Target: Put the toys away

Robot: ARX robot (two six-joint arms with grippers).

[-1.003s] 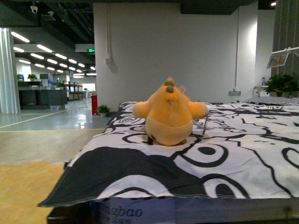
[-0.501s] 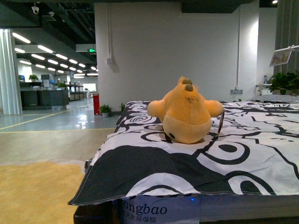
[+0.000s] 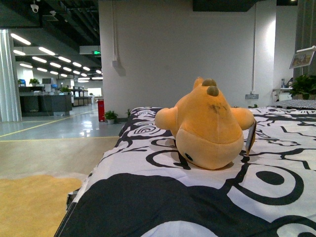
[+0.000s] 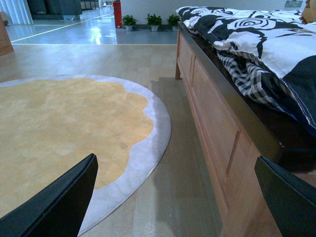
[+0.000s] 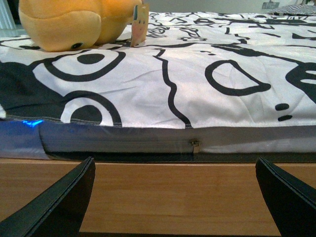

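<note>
An orange-yellow plush toy (image 3: 207, 126) lies on the black-and-white bedspread (image 3: 148, 197), two brown nubs on top, a white hang tag at its right side. The right wrist view shows the same toy (image 5: 74, 22) and its tag (image 5: 138, 22) beyond the bed's edge. My right gripper (image 5: 175, 197) is open, level with the wooden bed frame (image 5: 163, 197), well short of the toy. My left gripper (image 4: 175, 197) is open too, low over the floor beside the bed, nothing between its fingers. Neither arm appears in the front view.
A round yellow rug with a grey border (image 4: 59, 128) lies on the floor left of the bed. The wooden bed side (image 4: 217, 128) runs along the left gripper's path. A white wall (image 3: 177, 54) stands behind the bed; potted plants (image 4: 154, 20) line its base.
The front view has moved closer to the bed and toy: the plush looks larger and has shifted right in the picture. The bed's front edge has dropped out of view.
</note>
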